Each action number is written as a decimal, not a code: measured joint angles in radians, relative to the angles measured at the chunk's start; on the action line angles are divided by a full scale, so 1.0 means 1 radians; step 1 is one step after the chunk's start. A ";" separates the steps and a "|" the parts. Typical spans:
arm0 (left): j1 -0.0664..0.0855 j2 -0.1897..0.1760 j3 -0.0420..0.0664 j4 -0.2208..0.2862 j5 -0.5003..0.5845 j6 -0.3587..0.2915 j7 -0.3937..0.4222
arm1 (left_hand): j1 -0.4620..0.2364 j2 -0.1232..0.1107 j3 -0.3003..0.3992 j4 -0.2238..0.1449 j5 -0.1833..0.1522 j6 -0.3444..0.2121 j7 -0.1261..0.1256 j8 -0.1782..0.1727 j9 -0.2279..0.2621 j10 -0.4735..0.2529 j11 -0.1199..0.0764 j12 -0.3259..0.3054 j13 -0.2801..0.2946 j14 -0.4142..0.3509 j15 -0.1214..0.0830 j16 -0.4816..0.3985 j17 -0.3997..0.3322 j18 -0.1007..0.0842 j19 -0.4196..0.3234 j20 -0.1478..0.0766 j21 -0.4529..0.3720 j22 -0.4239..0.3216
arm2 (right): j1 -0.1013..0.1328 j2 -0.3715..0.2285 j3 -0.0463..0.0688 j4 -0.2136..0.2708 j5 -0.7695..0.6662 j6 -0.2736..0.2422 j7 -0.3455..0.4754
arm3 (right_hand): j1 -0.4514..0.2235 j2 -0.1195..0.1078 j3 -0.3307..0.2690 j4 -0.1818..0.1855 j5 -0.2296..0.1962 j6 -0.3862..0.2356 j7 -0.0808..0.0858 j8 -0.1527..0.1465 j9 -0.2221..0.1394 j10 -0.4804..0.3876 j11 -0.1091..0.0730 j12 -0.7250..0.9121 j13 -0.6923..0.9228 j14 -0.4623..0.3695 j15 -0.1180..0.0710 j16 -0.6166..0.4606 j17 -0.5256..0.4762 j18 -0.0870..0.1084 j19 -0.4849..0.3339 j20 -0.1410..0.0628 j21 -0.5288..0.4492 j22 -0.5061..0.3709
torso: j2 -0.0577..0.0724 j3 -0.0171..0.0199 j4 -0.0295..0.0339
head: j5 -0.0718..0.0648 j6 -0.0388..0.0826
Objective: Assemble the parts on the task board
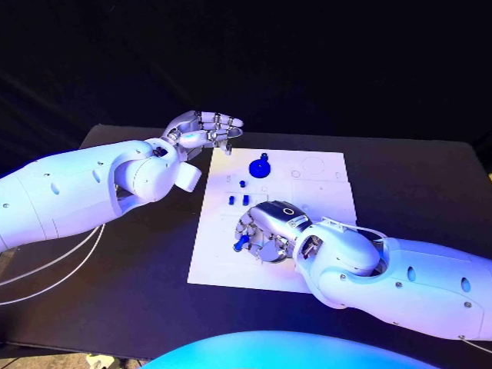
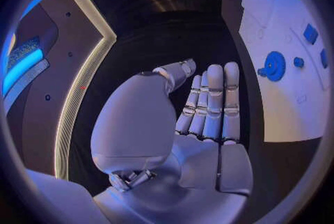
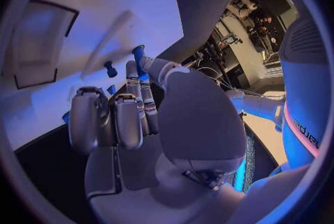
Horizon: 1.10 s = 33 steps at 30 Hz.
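The white task board (image 1: 313, 192) lies in the middle of the black table. My right hand (image 1: 266, 231) hovers over its near left part and pinches a small blue peg (image 1: 240, 244) between thumb and finger; the right wrist view shows the same peg (image 3: 139, 59) held well above the board (image 3: 83, 23). A round blue part (image 1: 260, 166) stands at the board's far side, with small blue pieces (image 1: 237, 200) lying between it and my right hand. My left hand (image 1: 207, 129) floats beyond the board's far left corner, fingers (image 2: 212, 101) straight and holding nothing.
Another small blue piece (image 3: 111, 69) stands on the board well below the held peg. A dark-edged rectangular outline (image 3: 42, 40) is marked on the board. The left wrist view shows the round blue part (image 2: 273, 65) and small pieces (image 2: 310, 33). Bare black table (image 1: 423, 184) surrounds the board.
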 measured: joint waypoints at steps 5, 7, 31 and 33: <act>0.000 0.000 0.000 0.000 0.000 0.001 0.000 | 0.000 0.000 0.000 0.000 0.000 0.000 0.000 0.000 0.000 0.000 0.000 0.000 0.000 0.000 0.000 0.000 0.000 0.000 0.000 0.000 0.000 -0.001 | 0.000 0.009 0.000 0.000 -0.015 0.013 -0.011 | -0.006 0.003 -0.003 -0.003 0.000 0.000 0.000 0.000 0.000 0.000 0.000 -0.006 0.000 0.000 0.000 0.000 -0.004 0.000 0.000 0.000 0.000 0.000 | 0.000 -0.0005 -0.0001 | -0.001 -0.001; 0.000 0.000 0.000 0.000 0.000 0.001 0.000 | 0.000 0.000 0.000 0.000 0.000 0.000 0.000 0.000 0.000 0.000 0.000 0.000 0.000 0.000 0.000 0.000 0.000 0.000 0.000 0.000 0.000 -0.001 | 0.000 0.013 -0.001 -0.002 -0.020 0.018 -0.014 | -0.027 -0.006 -0.004 -0.004 0.000 -0.004 0.004 0.000 0.000 0.009 -0.005 -0.010 0.004 0.000 0.000 0.000 -0.007 0.000 0.000 0.000 -0.002 0.000 | 0.000 -0.0006 -0.0001 | -0.002 -0.001; 0.000 -0.002 0.000 0.003 0.000 0.004 -0.001 | 0.000 0.000 0.000 0.000 0.000 0.000 0.000 0.000 0.000 0.000 0.000 0.000 0.000 0.000 0.000 0.000 0.000 0.000 0.000 0.000 0.000 0.000 | -0.006 0.033 -0.006 -0.011 -0.057 0.043 -0.017 | -0.114 -0.070 -0.014 -0.005 0.005 -0.170 0.015 -0.103 0.015 0.014 -0.008 -0.024 0.029 0.000 0.000 0.000 -0.001 0.000 0.000 0.000 -0.004 0.000 | -0.001 -0.0012 0.0005 | -0.014 0.002; 0.000 -0.003 0.000 0.003 0.000 0.004 -0.001 | 0.000 0.000 0.000 0.000 0.000 0.000 0.000 0.000 0.000 0.000 0.000 0.000 0.000 0.000 0.000 0.000 0.000 0.000 0.000 0.000 0.000 0.000 | -0.006 0.032 -0.006 -0.010 -0.057 0.042 -0.017 | -0.122 -0.078 -0.016 -0.007 0.005 -0.188 0.012 -0.112 0.011 0.018 -0.012 -0.024 0.031 0.000 0.000 0.000 0.000 0.000 0.000 0.000 -0.004 0.000 | 0.000 -0.0007 0.0001 | -0.015 0.002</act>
